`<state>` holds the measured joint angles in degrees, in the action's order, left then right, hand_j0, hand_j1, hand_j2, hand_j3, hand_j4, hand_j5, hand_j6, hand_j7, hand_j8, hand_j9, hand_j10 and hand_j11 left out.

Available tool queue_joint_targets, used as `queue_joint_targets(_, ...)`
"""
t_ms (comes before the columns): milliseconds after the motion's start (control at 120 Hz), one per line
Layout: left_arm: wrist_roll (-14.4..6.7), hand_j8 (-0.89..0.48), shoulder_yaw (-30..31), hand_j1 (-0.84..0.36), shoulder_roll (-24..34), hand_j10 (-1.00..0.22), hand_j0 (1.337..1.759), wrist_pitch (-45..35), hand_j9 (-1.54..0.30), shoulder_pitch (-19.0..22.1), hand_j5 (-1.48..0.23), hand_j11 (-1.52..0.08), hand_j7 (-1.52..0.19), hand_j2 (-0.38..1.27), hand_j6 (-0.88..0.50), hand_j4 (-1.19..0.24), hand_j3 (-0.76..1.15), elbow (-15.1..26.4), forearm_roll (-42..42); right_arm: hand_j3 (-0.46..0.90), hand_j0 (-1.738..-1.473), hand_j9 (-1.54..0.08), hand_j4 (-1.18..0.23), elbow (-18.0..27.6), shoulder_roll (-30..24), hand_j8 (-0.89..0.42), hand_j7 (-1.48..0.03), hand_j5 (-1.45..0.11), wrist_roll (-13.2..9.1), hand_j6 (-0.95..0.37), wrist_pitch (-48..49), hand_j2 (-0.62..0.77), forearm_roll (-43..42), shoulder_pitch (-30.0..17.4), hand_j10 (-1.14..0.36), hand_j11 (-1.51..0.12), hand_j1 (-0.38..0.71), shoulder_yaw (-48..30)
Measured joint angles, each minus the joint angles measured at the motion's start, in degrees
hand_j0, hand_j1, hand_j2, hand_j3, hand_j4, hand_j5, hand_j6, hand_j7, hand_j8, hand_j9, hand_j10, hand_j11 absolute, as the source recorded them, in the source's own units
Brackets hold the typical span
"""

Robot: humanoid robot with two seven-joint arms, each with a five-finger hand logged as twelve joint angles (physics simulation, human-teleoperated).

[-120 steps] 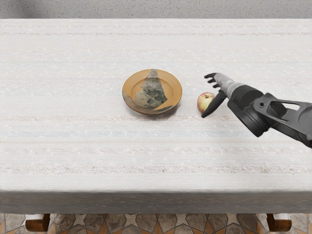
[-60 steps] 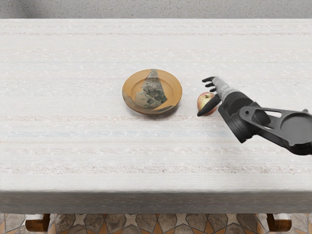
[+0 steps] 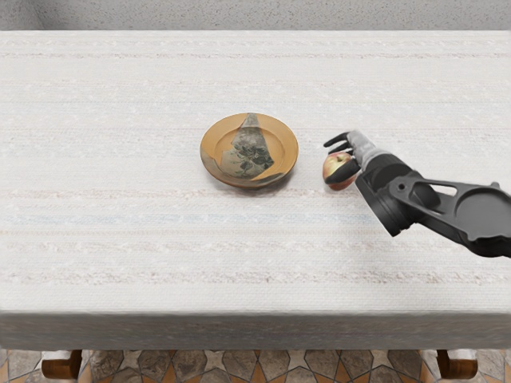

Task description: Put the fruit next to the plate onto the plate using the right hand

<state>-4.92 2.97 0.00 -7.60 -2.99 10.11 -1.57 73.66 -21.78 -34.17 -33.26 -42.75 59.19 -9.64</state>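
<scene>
**My right hand has closed on the fruit; the lift comes next**

My right hand [image 3: 355, 156] reaches in from the right side of the table [image 3: 120, 239]. It is wrapped round the fruit [image 3: 336, 166], with the fingers [image 3: 337, 142] curled over its far side and the thumb [image 3: 340, 180] pressed across its near side. I read that as a grasp, though I cannot judge how firm it is.

The fruit sits on the table a little right of centre, about midway between the far and near edges. It lies just beside the plate [image 3: 207, 148], off the right rim and not touching it. I judge the grasping step to be finishing, with nothing carried yet.

The next move calls for a straight lift clear of the cloth, then a short carry leftward over the rim. I should lower the fruit onto the plate's middle before I let go, since a round fruit can roll.
</scene>
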Motion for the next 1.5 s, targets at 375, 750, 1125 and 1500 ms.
queue_joint_targets(375, -0.01, -0.01, 0.01, 0.34, 0.0, -0.01, 1.658, 0.0, -0.01, 0.0, -0.01, -0.01, -0.01, 0.0, -0.01, -0.01, 0.0, 0.0, 0.0, 0.0, -1.652, -0.64, -0.46, 0.26, -0.12, -0.29, -0.6, -0.62, -0.66, -0.47, 0.44, 0.01, 0.85, 0.12, -0.28, -0.65, 0.18, -1.24)
queue_joint_targets(750, -0.01, -0.01, 0.02, 0.34, 0.0, -0.01, 1.658, 0.01, -0.01, 0.0, -0.01, -0.01, -0.01, 0.0, -0.01, -0.01, 0.0, 0.0, 0.0, 0.0, -1.657, -0.61, -0.46, 0.78, 0.88, -0.35, -0.61, -0.61, -0.85, -0.47, 2.47, 0.04, 1.19, 2.89, -0.34, -0.61, 0.15, -3.86)
queue_joint_targets(1125, -0.02, -0.01, 0.02, 0.34, 0.0, -0.01, 1.658, 0.01, -0.01, 0.0, -0.01, -0.01, -0.01, 0.0, -0.01, -0.01, 0.0, 0.0, 0.0, 0.0, -1.658, -0.61, -0.46, 0.8, 5.7, -0.37, -0.61, -0.61, -0.84, -0.46, 2.24, 0.07, 1.24, 5.75, -0.36, -0.6, 0.15, -5.77)
queue_joint_targets(1500, -0.01, -0.01, 0.02, 0.34, 0.0, -0.01, 1.658, 0.01, -0.01, 0.0, -0.01, -0.01, -0.01, 0.0, -0.01, -0.01, 0.0, 0.0, 0.0, 0.0, -1.658, -0.61, -0.46, 0.34, 10.12, -0.36, -0.61, -0.61, -0.84, -0.46, 0.43, 0.06, 1.11, 5.67, -0.35, -0.6, 0.15, -7.0)
